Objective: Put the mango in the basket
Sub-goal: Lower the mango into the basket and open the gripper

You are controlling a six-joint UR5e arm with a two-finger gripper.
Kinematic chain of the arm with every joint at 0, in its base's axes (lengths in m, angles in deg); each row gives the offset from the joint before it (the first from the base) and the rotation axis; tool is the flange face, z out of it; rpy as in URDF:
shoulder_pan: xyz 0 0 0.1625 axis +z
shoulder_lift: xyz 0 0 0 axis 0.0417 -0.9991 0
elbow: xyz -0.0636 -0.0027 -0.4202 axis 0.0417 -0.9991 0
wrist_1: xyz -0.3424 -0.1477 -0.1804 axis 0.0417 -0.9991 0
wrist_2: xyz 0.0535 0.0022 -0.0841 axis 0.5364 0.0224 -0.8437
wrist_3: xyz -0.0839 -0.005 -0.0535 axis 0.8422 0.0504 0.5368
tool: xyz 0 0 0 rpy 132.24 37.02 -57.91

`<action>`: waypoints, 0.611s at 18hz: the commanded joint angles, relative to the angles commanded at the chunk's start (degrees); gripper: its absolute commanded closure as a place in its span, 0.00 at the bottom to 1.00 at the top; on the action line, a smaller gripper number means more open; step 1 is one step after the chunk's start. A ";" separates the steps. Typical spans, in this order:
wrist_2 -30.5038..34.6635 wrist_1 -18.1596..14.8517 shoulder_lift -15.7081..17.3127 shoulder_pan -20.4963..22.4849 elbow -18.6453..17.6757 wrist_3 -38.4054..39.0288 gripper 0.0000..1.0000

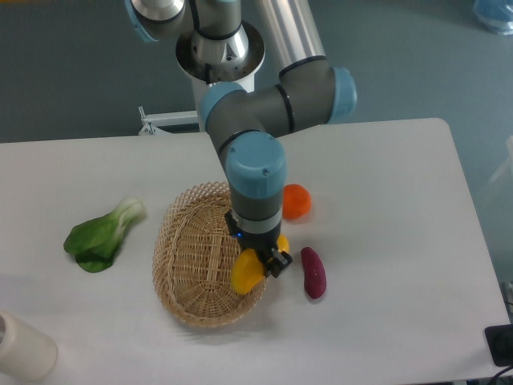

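Camera view, fixed, looking down on a white tabletop [385, 241]. My gripper [263, 261] points down, clamped on the mango [247, 273], which shows yellow on both sides of the black fingers [276, 262]. Mango is over the right edge of the basket [188, 257], at the rim; can't tell if it touches the wicker or hangs just above it. Basket sits at the middle of the tabletop, tan woven oval. Purple sweet potato [313, 273] lies just right of my gripper, apart from the basket. Round orange fruit [296, 200] sits farther back, partly behind my wrist. Bok choy [104, 234] lies left of the basket, well apart. White cylinder [22, 350] at the near left corner, partly cut off by the frame.
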 joint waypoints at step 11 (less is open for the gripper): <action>0.44 0.45 0.35 -2.64 -2.73 2.29 0.30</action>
